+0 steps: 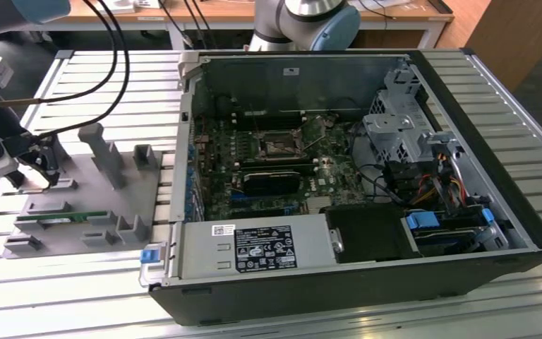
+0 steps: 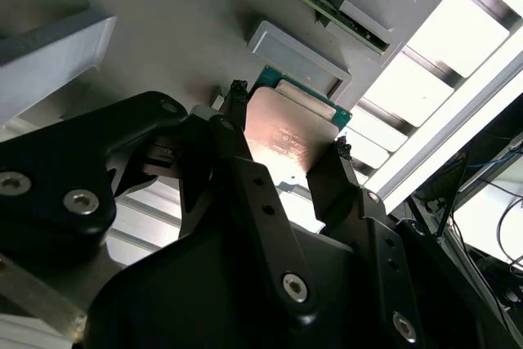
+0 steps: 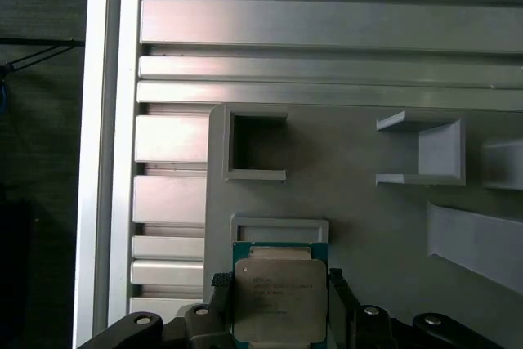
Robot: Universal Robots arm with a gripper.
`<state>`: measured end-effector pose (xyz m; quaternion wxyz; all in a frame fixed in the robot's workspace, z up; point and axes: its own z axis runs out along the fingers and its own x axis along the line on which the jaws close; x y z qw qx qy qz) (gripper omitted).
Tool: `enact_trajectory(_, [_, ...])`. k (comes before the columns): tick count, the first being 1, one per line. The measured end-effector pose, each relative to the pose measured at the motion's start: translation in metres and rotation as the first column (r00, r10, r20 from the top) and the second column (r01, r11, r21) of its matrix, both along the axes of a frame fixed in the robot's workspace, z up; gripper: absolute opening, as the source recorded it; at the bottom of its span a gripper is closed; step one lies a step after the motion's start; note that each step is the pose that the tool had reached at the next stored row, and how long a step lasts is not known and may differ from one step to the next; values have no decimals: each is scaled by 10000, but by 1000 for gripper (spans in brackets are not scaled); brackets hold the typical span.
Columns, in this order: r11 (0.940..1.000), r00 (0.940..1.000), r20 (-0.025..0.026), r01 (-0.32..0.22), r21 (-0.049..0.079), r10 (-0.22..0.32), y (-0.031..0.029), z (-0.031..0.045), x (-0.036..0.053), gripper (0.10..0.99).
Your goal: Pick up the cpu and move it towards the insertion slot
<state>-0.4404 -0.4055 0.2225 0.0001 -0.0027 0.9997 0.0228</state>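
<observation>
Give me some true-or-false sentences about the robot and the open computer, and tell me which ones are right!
1. The cpu sits between the fingers of the end effector. True.
2. The cpu is already in the insertion slot. False: it is over the grey tray, outside the computer case.
3. The computer case is open, so its insides show. True.
4. The green memory stick is plugged in inside the case. False: it lies on the grey tray.

the gripper point(image 2: 288, 120) pinches the cpu point(image 2: 284, 138) by opposite edges, near the grey tray point(image 2: 180, 22).
</observation>
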Motion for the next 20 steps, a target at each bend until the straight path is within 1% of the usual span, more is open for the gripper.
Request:
enact_trajectory(9, [10000, 10000, 0, -1, 0, 1, 0, 23, 0, 541])
enact_trajectory(20, [10000, 10000, 0, 0, 0, 0, 2, 75, 0, 541])
